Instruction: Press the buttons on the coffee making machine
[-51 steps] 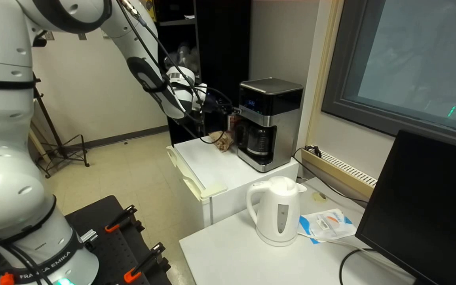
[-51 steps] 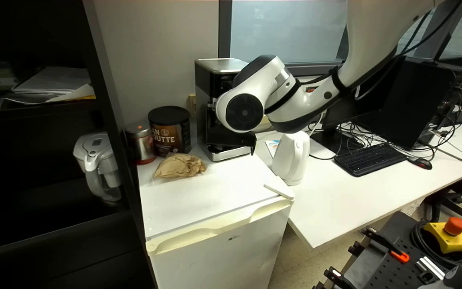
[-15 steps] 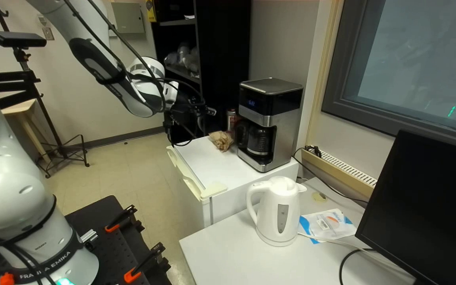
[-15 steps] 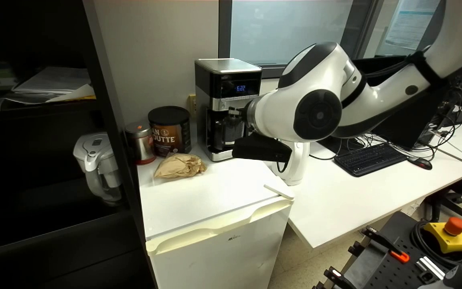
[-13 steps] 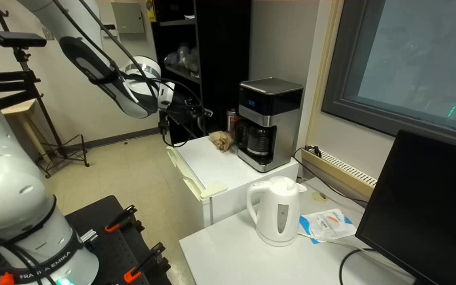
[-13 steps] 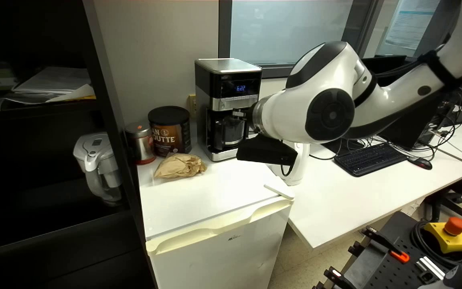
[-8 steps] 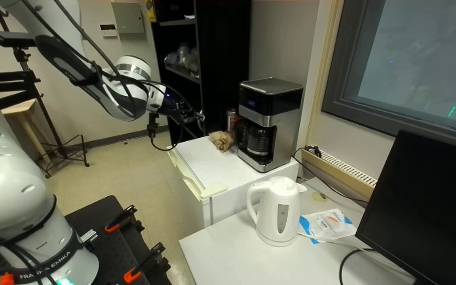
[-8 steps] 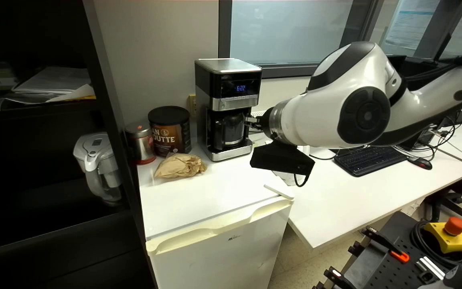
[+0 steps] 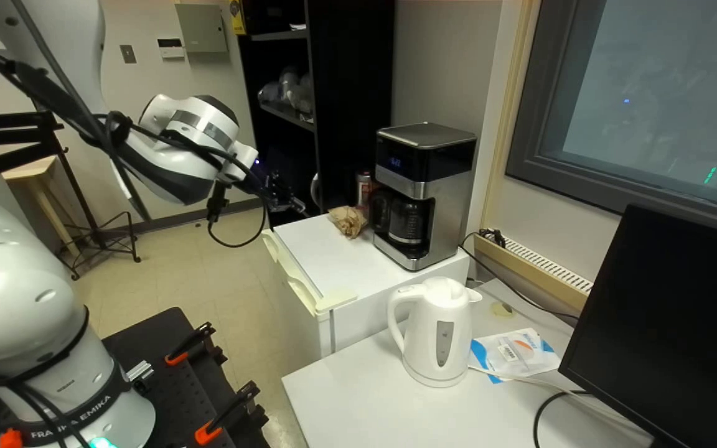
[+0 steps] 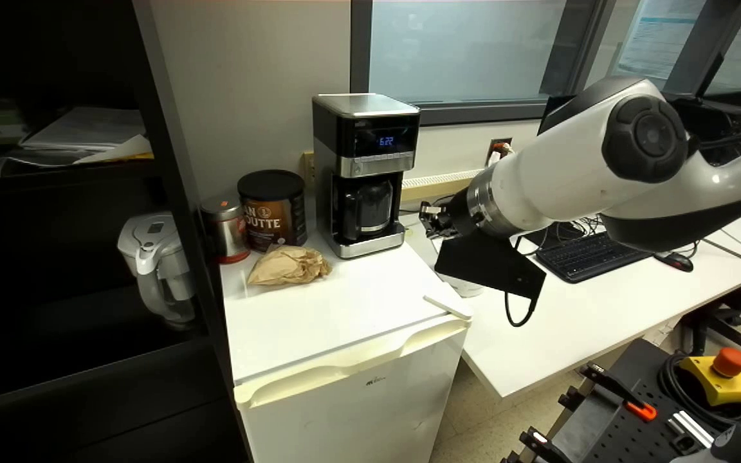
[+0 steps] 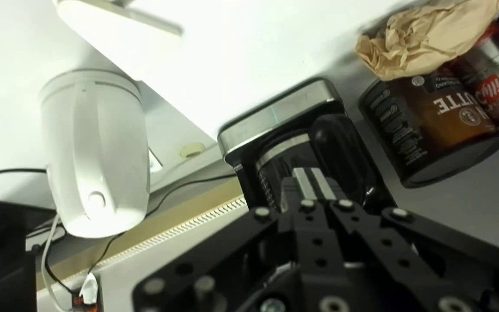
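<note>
Exterior view shows the coffee machine [image 10: 365,168] standing at the far right of a white fridge [image 10: 338,305], beside a brown canister [image 10: 271,213], while the gripper [image 11: 313,178] hangs apart from both, pinched narrow, fingertips together in the wrist view.

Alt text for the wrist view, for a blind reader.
The robot's shut, empty fingers point toward a black-and-silver coffee maker in this upside-down view. White kettle at picture left; brown canister and crumpled paper at right.
</note>
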